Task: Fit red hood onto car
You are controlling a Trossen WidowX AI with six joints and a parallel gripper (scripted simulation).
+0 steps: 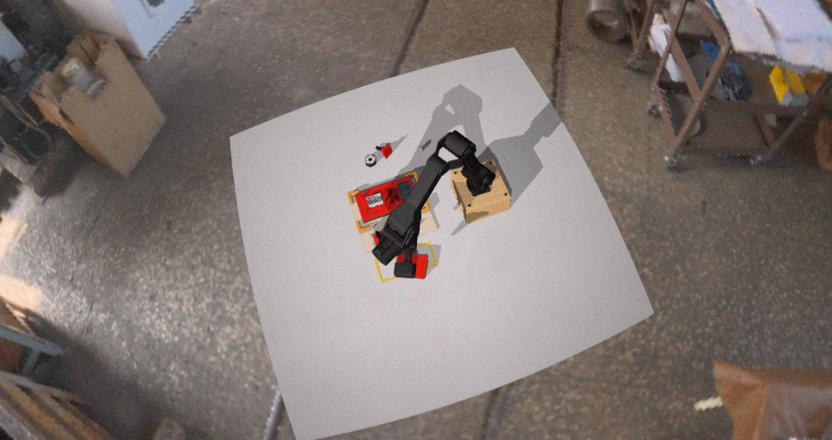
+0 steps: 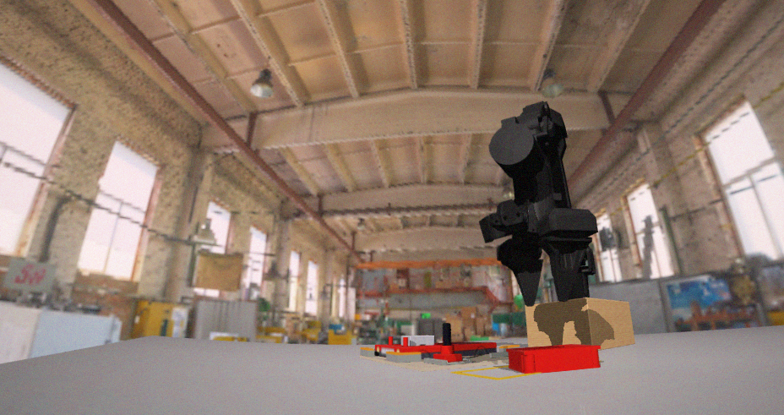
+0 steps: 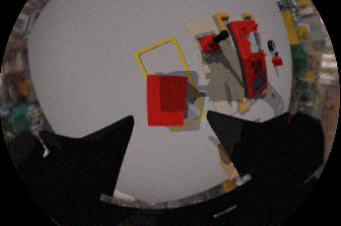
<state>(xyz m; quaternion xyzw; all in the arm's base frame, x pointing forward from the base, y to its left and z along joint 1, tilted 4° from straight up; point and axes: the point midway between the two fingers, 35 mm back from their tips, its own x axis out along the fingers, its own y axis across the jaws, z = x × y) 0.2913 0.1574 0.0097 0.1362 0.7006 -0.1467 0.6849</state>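
Overhead, the end effector (image 1: 407, 258) hung spread wide with nothing between its fingers, poised above the hood (image 1: 414, 265), which lay flat on the counter (image 1: 512, 274). From the side view, the two dark fingers (image 2: 527, 281) pointed straight down and stood well above the red shell (image 2: 552, 357), with open air between their tips and its roof. The hood sat at one corner of a yellow outlined square (image 3: 158, 58) marked on the counter, overlapping the line on the side away from the jig (image 3: 226, 74). Wide bare counter stretched away from the hood on the sides away from the jig, toward the counter's edges. On the other side the room was tighter: the jig lay just beside the yellow square, and the arm's forearm (image 1: 416, 195) crossed over it from the tan base block (image 1: 482, 195). Inside the jig the red chassis (image 1: 377, 199) rested with its engine block (image 1: 375, 200) seated on the deck; the pegs were too small to make out. A small wheel-like part (image 1: 370, 159) and a red piece (image 1: 384, 150) lay well apart from the jig, toward the far side.
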